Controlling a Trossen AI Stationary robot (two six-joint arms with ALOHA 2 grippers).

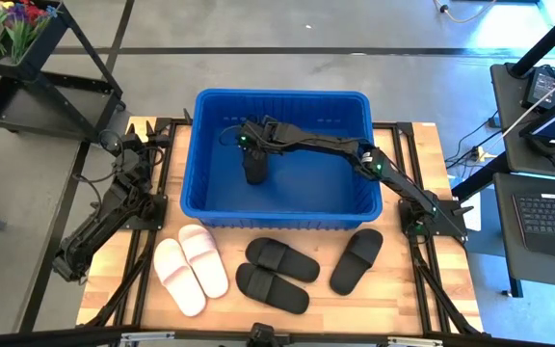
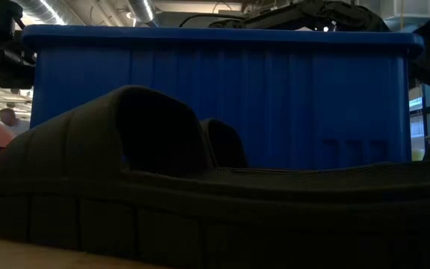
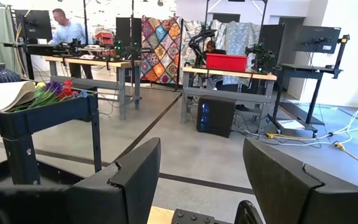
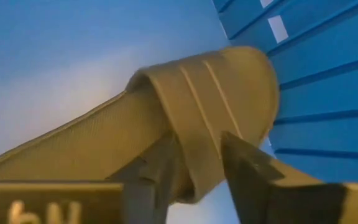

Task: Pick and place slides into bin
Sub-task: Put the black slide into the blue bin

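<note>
The blue bin [image 1: 282, 207] stands at the table's middle and fills the low view [image 2: 275, 97] behind a black slide [image 2: 200, 217]. My right gripper [image 1: 252, 154] reaches down inside the bin, shut on a black slide [image 1: 255, 173]. On the table in front of the bin, resting on their soles, lie a pale pair [image 1: 191, 268], a black pair [image 1: 276, 273] and a single black slide [image 1: 356, 260]. My left gripper [image 1: 114, 145] waits at the table's far left, open and empty, its fingers wide apart in the left wrist view [image 3: 194, 186]. My right gripper pinches the slide's wide strap [image 4: 197, 168] at its edge between the two fingers [image 4: 160, 171], which come from above. The slide hangs below the fingers inside the bin, close to a ribbed wall [image 4: 328, 93]. Whether it touches the bin's floor I cannot tell.
A dark cart with flowers [image 1: 27, 39] stands beyond the table's far left corner. Desks with a laptop [image 1: 552, 212] stand to the right. Bare wood shows at the near right corner [image 1: 432, 299]. A person [image 3: 64, 25] stands far off in the room.
</note>
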